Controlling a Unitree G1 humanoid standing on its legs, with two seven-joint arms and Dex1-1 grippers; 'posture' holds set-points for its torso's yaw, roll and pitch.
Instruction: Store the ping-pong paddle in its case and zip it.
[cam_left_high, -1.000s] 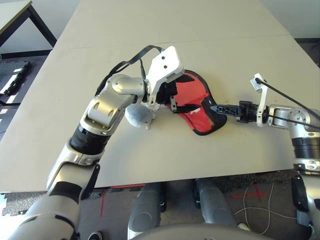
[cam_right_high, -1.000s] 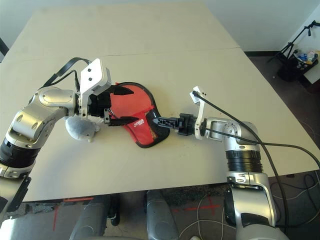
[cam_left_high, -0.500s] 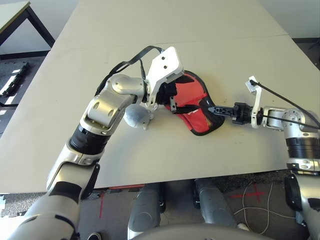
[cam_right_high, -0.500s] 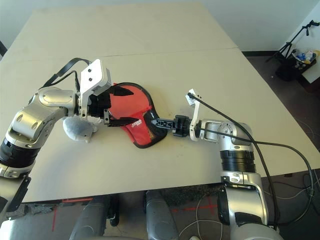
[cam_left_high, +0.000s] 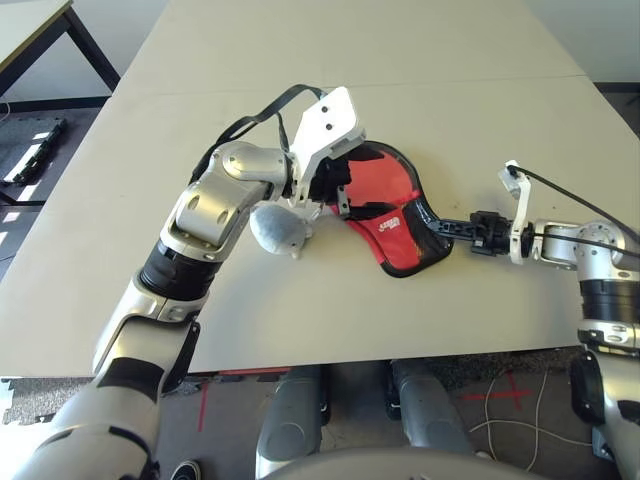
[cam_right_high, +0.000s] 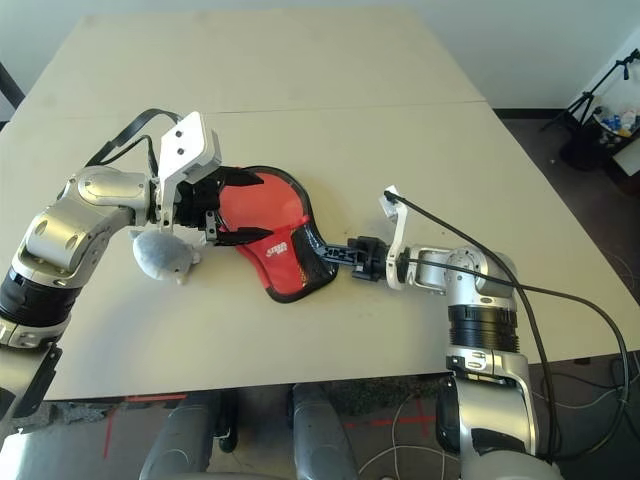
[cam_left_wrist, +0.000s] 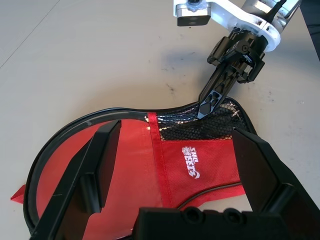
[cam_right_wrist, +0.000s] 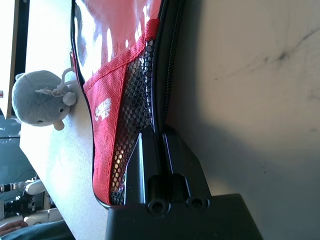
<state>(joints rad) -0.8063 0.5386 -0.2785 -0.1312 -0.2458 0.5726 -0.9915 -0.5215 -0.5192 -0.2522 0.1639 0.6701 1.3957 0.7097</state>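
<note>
Lying on the tabletop (cam_left_high: 290, 320) in the left eye view, the red case (cam_left_high: 398, 232) has its rounded end far and its pocket end near; a grey plush toy (cam_left_high: 280, 230) sits to its left. In the left wrist view, the left pincer (cam_left_wrist: 182, 170) is spread wide over the case, while the right pincer (cam_left_wrist: 207, 107) meets its mesh edge. In the right wrist view, that right pincer grips the case's black edge.

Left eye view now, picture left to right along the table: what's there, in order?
Left forearm → small grey plush → red case → right pincer → right forearm
</note>
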